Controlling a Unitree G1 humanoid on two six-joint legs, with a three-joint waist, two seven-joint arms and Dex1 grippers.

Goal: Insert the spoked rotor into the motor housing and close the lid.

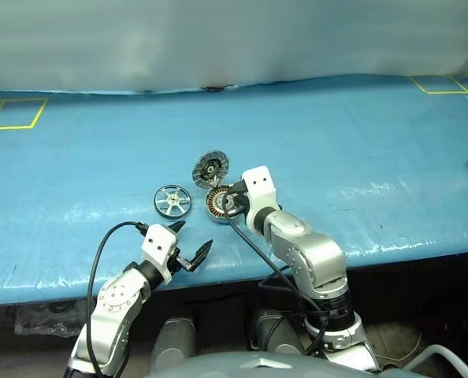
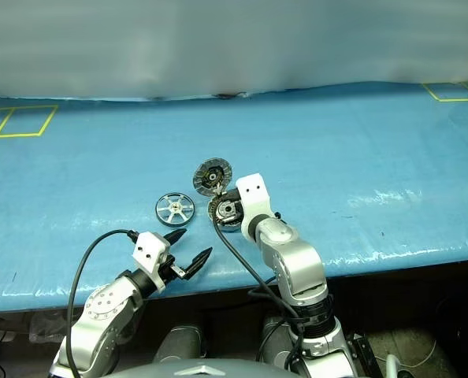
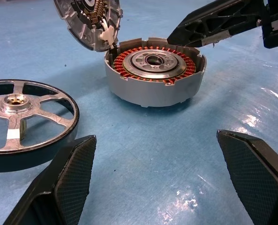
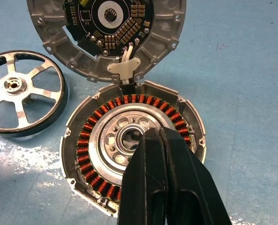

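— What is sitting where on the counter (image 1: 360, 142) right now?

— The motor housing (image 4: 132, 154) is resting open side up on the blue counter, its copper windings exposed, so the wheel can drop straight in. Its lid (image 4: 106, 35) is standing tipped back on the far edge, joined by a small white piece, ribbed face and dark centre showing; I judge it is staying up to keep the cup's mouth clear. The spoked rotor (image 1: 172, 201) is lying flat just beside the housing, on my left, not yet inserted.

— And your jaws?

— My right gripper (image 4: 160, 140) is hanging over the housing's silver centre with its jaws pressed together, pinching nothing. My left gripper (image 1: 188, 242) is waiting near the counter's front edge, jaws spread wide, pointing to the right of the rotor, which I judge it is lining up to pick.
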